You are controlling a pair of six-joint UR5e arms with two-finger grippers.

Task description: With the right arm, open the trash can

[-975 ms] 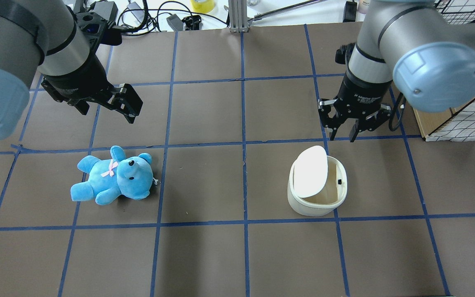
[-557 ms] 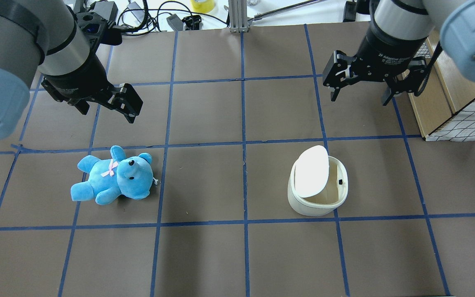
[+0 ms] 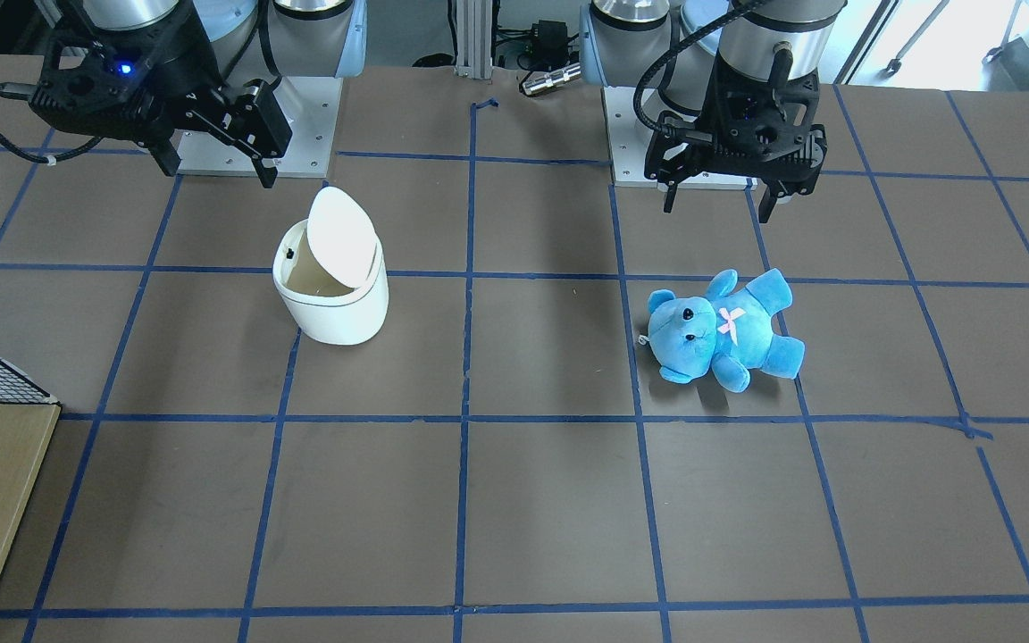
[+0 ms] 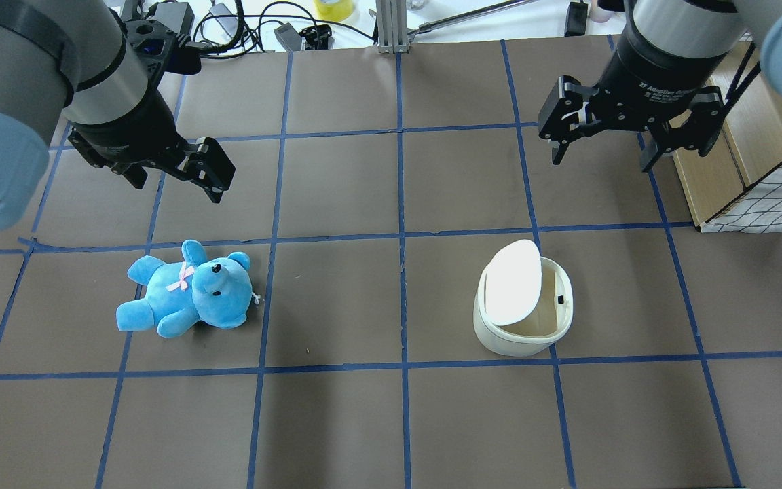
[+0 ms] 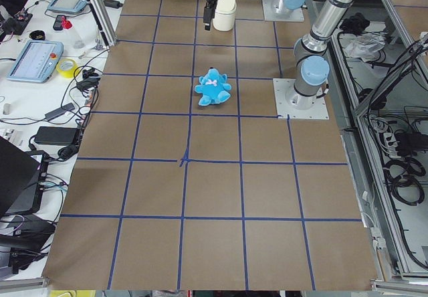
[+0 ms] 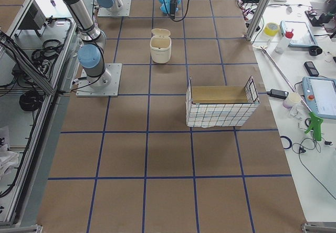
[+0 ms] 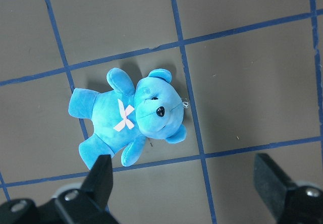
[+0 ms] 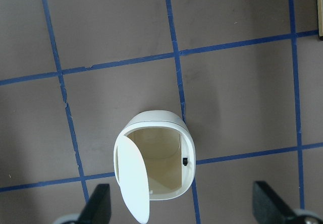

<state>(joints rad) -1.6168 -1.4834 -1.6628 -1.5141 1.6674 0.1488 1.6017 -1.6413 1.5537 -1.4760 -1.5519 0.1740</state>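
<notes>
The white trash can (image 4: pixel 523 333) stands right of the table's middle with its lid (image 4: pixel 513 282) flipped up and the inside showing. It also shows in the front view (image 3: pixel 331 308) and the right wrist view (image 8: pixel 154 128). My right gripper (image 4: pixel 601 163) hangs open and empty above the table, beyond the can and apart from it; its blue light shows in the front view (image 3: pixel 215 174). My left gripper (image 4: pixel 177 190) is open and empty, above and beyond the blue teddy bear (image 4: pixel 187 299).
A wire-mesh basket with a wooden floor (image 4: pixel 764 197) stands at the table's right edge, close to my right gripper. Cables and tools (image 4: pixel 241 24) lie along the far edge. Blue tape lines grid the brown table (image 4: pixel 337 421).
My right gripper has risen and drawn back from just above the can's lid toward the far right, and its jaws have spread wider. The lid stays up. The left arm and bear are still.
</notes>
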